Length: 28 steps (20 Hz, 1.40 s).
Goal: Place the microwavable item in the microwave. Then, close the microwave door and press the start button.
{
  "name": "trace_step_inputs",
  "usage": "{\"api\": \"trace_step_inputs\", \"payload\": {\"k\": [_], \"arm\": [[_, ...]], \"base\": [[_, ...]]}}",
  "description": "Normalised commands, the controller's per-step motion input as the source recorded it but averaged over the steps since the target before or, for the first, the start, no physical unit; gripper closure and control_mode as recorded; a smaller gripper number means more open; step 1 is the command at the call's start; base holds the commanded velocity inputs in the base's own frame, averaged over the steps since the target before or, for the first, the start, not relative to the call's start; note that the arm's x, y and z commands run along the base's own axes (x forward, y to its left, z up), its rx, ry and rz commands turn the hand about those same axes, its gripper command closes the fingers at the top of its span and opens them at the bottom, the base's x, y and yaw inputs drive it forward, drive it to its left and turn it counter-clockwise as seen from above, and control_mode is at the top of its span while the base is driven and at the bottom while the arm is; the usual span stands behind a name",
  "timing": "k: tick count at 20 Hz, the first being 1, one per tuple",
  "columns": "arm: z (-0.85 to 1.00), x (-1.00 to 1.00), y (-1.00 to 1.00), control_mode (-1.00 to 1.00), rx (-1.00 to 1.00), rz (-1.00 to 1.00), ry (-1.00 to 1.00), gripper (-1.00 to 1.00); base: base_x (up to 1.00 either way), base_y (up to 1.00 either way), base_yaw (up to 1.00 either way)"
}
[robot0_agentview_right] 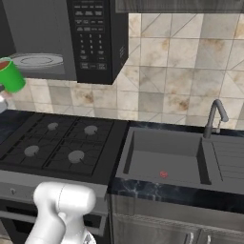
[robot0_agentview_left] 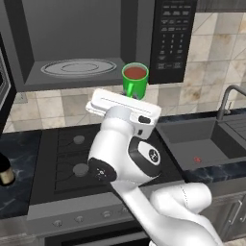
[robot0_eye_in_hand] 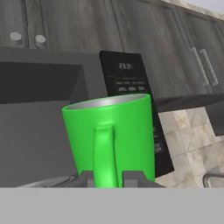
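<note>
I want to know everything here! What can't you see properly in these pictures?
- Tool tips: hand view, hidden behind the green mug handle and cut by the bottom edge.
- Microwave door: left base view, cut off by the left edge.
- Keypad labels: too small to read.
- Bottle: left base view, mostly cut off.

The dark marbled worktop [robot0_agentview_right: 157, 190] carries a black stove [robot0_agentview_right: 57, 143] with 4 burners and a sunken grey sink [robot0_agentview_right: 162, 162] beside it. A dark bottle [robot0_agentview_left: 5, 170] stands at the worktop's left edge.
</note>
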Motion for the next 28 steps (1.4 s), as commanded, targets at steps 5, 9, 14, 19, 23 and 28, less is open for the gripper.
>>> {"api": "trace_step_inputs", "payload": {"k": [5,9,14,19,23,28], "arm": [[0.09,0.63,0.30,-1.00,0.00,0.00,0.00,1.00],[0.14,0.73,0.45,-1.00,0.00,0.00,0.00,1.00],[0.22,0.66,0.25,-1.00,0.00,0.00,0.00,1.00],[0.05,0.64,0.29,-1.00,0.00,0.00,0.00,1.00],[0.00,0.83,0.43,-1.00,0.00,0.00,0.03,1.00],[0.00,0.79,0.28,-1.00,0.00,0.00,0.13,1.00]], "base": [[0.00,0.00,0.00],[0.00,0.00,0.00],[0.00,0.00,0.00],[0.00,0.00,0.00],[0.00,0.00,0.00],[0.00,0.00,0.00]]}}
